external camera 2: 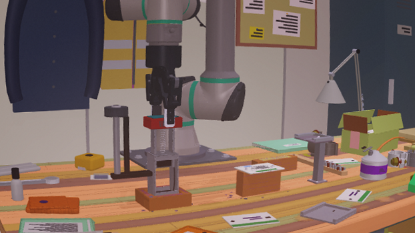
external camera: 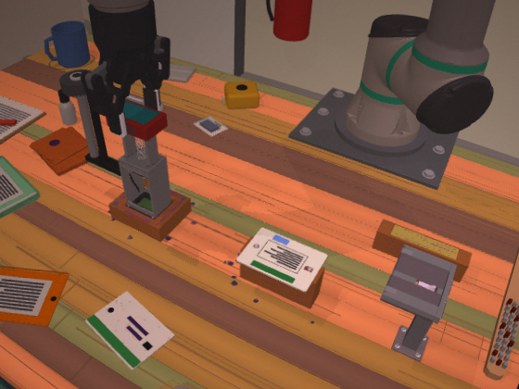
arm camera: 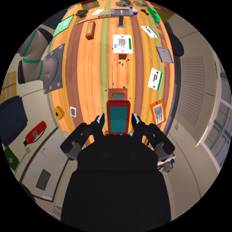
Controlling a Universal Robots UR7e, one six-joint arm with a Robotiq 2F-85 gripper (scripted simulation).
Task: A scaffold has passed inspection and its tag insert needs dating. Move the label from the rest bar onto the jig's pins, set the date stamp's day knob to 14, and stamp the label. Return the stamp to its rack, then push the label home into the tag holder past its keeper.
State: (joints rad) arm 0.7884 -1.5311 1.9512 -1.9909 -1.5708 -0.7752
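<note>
The date stamp's day knob is hidden behind my fingers and the stamp's red head. The date stamp (external camera: pixel 141 159) (external camera 2: pixel 162 154) stands upright in its brown rack block (external camera: pixel 149 214) at the bench's left, its red head with a teal top (arm camera: pixel 118 119) on a spring column. My gripper (external camera: pixel 132 113) (external camera 2: pixel 164 119) (arm camera: pixel 118 120) is open, with its fingers down on either side of the red head, and it holds nothing. The white label (external camera: pixel 281 258) (external camera 2: pixel 259 168) (arm camera: pixel 122 44) lies flat on the brown jig block to the right. The grey tag holder (external camera: pixel 419 282) (external camera 2: pixel 316 143) stands on a post further right.
A blue mug (external camera: pixel 69 44) sits at the far left corner. A black stand with a grey knob (external camera: pixel 85 120) (external camera 2: pixel 119 143) rises just behind the stamp. A yellow block (external camera: pixel 241 95), loose cards (external camera: pixel 129 329) and a brown rest bar (external camera: pixel 421 247) lie about the bench.
</note>
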